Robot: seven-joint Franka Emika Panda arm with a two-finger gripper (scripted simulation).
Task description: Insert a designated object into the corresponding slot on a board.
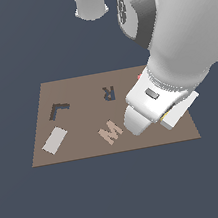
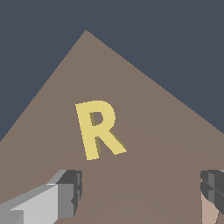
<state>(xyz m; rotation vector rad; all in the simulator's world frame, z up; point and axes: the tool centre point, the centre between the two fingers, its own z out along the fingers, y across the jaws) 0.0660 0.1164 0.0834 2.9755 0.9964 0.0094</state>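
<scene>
Two fingers of the tool (image 2: pixel 140 192) are standing wide apart and empty while you are hovering over the yellow R block (image 2: pixel 98 129) lying flat on the board (image 2: pixel 166 131); centre them across it before descending.

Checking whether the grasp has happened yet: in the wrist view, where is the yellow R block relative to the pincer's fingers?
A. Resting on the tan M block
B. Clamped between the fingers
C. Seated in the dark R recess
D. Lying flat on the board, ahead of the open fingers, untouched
D: the yellow R block lies flat on the board, clear of the fingers of the open pincer.
</scene>
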